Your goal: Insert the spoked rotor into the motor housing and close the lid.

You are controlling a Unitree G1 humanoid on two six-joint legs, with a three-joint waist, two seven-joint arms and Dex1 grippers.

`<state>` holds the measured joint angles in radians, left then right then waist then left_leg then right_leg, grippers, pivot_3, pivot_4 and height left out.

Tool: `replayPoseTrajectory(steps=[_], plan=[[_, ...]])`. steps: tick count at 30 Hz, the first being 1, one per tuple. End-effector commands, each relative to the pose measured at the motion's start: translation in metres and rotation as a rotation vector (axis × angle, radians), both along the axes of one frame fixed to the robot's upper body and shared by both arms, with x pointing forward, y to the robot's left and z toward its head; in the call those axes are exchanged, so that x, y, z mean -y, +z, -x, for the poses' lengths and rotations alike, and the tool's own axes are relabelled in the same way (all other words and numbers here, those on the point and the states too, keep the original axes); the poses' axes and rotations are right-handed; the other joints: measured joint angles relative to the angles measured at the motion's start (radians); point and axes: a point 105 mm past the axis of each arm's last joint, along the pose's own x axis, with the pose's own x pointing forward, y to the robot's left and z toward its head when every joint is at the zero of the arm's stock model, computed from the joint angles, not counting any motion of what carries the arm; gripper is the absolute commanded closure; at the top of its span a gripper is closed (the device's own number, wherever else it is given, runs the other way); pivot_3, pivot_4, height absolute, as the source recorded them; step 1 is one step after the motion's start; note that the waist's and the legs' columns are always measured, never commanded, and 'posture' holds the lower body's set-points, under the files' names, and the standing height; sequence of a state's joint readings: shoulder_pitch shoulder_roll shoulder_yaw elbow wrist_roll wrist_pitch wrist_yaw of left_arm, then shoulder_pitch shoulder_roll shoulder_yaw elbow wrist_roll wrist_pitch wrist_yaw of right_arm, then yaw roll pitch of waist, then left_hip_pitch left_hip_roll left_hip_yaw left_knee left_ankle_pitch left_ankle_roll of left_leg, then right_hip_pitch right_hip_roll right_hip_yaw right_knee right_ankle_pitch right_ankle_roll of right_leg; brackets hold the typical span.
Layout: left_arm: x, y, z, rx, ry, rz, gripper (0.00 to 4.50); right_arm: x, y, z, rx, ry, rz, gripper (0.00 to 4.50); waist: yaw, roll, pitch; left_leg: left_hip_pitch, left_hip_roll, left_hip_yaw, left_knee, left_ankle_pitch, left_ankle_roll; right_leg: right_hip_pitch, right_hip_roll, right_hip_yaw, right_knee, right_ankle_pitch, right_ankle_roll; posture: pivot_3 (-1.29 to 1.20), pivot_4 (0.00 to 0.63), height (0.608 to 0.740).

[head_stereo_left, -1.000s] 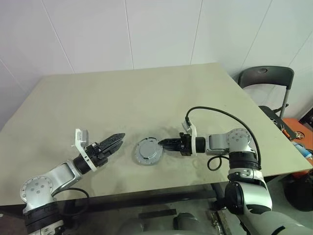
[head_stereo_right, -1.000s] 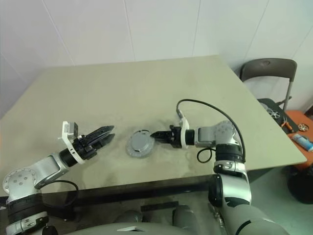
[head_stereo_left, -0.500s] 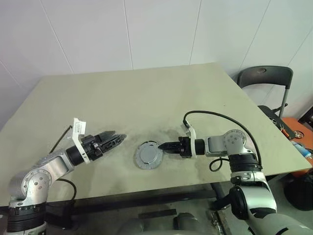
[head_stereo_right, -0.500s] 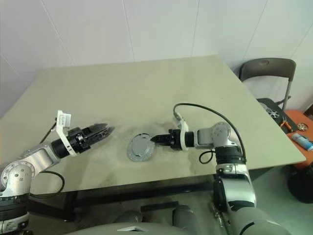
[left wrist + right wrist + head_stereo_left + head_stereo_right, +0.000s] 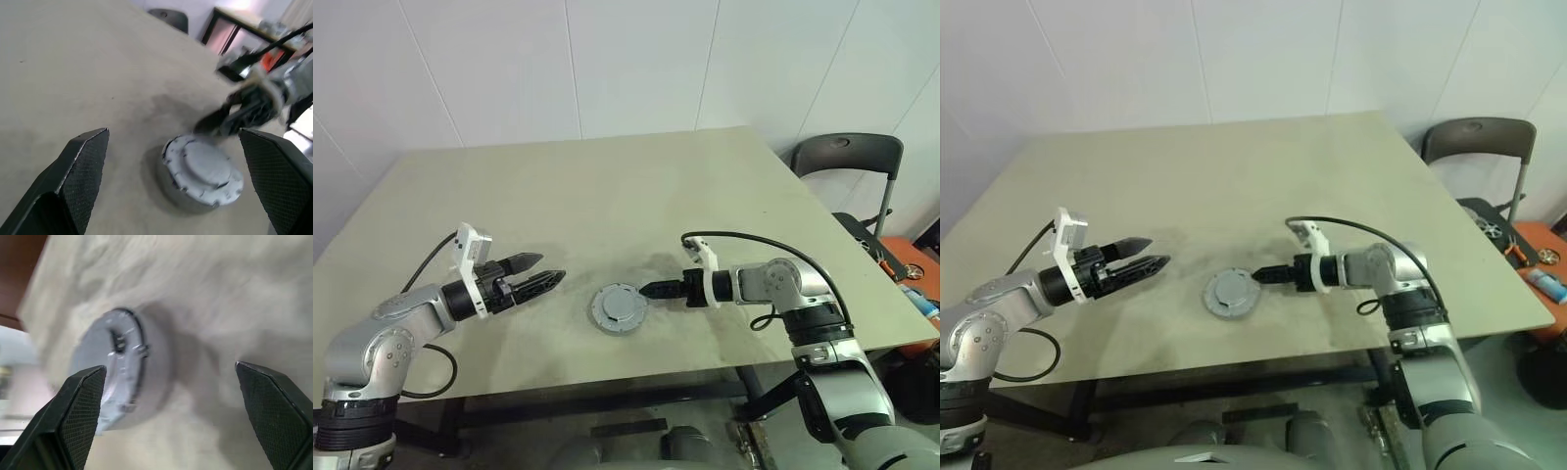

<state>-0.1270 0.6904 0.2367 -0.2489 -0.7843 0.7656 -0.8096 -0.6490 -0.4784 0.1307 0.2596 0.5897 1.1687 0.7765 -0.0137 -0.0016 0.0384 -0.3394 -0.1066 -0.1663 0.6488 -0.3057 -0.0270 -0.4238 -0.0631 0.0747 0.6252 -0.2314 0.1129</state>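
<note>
The grey round lid (image 5: 619, 308) lies flat on top of the motor housing (image 5: 157, 360) near the table's front middle. Only the housing's grey side wall shows under the lid. The spoked rotor is hidden. My right gripper (image 5: 648, 289) points at the lid's right rim from a short gap away, open and empty. My left gripper (image 5: 548, 268) hovers to the lid's left, open wide, with nothing between its fingers (image 5: 84, 166). In the left wrist view the lid (image 5: 203, 169) lies ahead with the right gripper (image 5: 230, 115) behind it.
The beige table (image 5: 558, 196) runs far back to a white wall. A dark chair (image 5: 847, 157) stands off its right rear corner, with an orange item (image 5: 893, 257) beside the right edge. The table's front edge (image 5: 607, 377) is close below the lid.
My right gripper has opened, let go of the lid's rim and drawn back a little to the right. My left wrist has rolled and the hand has risen slightly.
</note>
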Motion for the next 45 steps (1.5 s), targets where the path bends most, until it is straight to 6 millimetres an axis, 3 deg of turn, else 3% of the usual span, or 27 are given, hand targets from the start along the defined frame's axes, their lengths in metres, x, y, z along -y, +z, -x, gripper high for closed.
replayPoseTrajectory(steps=[1, 4, 10, 14, 23, 41, 45], plan=[[-0.002, 0.013, -0.001, 0.112, -0.025, -0.097, 0.0, -0.011, 0.041, -0.001, 0.33, 0.17, 0.003, 0.09, 0.0, 0.0, 0.0, 0.0, 0.0, 0.0, -0.001, 0.0, 0.0, 0.0, 0.0, 0.0, -0.001, 0.0, 0.0, 0.0, 0.0, 0.74], [-0.011, 0.018, -0.009, 0.23, 0.02, -0.195, 0.0, -0.02, 0.064, 0.001, 0.631, 0.244, -0.027, 0.09, -0.004, 0.0, 0.0, 0.0, 0.001, 0.0, -0.002, 0.0, 0.0, 0.0, 0.0, 0.0, -0.003, 0.0, 0.0, 0.0, 0.0, 0.74], [-0.009, 0.01, -0.004, 0.291, -0.059, -0.289, 0.0, -0.04, 0.037, 0.015, 0.774, 0.467, 0.123, 0.09, 0.003, -0.001, 0.0, 0.0, 0.001, 0.0, -0.002, 0.0, 0.0, 0.001, 0.0, 0.0, -0.004, 0.0, 0.0, 0.0, 0.0, 0.74], [-0.004, 0.002, -0.002, 0.321, -0.087, -0.301, 0.0, -0.052, 0.019, 0.017, 0.717, 0.507, 0.127, 0.09, 0.004, -0.001, 0.0, 0.0, 0.001, 0.0, -0.002, 0.0, 0.0, 0.001, 0.0, 0.0, -0.004, 0.0, 0.0, 0.0, 0.0, 0.74], [0.002, -0.002, 0.004, 0.34, -0.104, -0.307, 0.0, -0.067, 0.013, 0.02, 0.69, 0.532, 0.095, 0.09, 0.004, -0.001, 0.0, 0.0, 0.001, -0.001, -0.002, 0.0, 0.0, 0.001, 0.001, 0.0, -0.003, 0.0, 0.0, 0.0, 0.0, 0.74], [0.002, -0.003, 0.002, 0.359, -0.09, -0.303, 0.0, -0.069, -0.007, 0.025, 0.601, 0.55, 0.122, 0.09, 0.003, -0.001, 0.0, 0.001, 0.001, 0.0, -0.001, 0.0, 0.0, 0.001, 0.001, 0.0, -0.002, 0.0, -0.001, 0.0, 0.0, 0.74], [0.001, -0.003, 0.002, 0.362, -0.088, -0.305, 0.0, -0.071, -0.006, 0.027, 0.596, 0.544, 0.1, 0.99, 0.003, -0.001, 0.0, 0.001, 0.001, 0.0, -0.001, 0.0, 0.0, 0.001, 0.001, 0.0, -0.001, 0.0, -0.001, 0.0, 0.0, 0.74]])
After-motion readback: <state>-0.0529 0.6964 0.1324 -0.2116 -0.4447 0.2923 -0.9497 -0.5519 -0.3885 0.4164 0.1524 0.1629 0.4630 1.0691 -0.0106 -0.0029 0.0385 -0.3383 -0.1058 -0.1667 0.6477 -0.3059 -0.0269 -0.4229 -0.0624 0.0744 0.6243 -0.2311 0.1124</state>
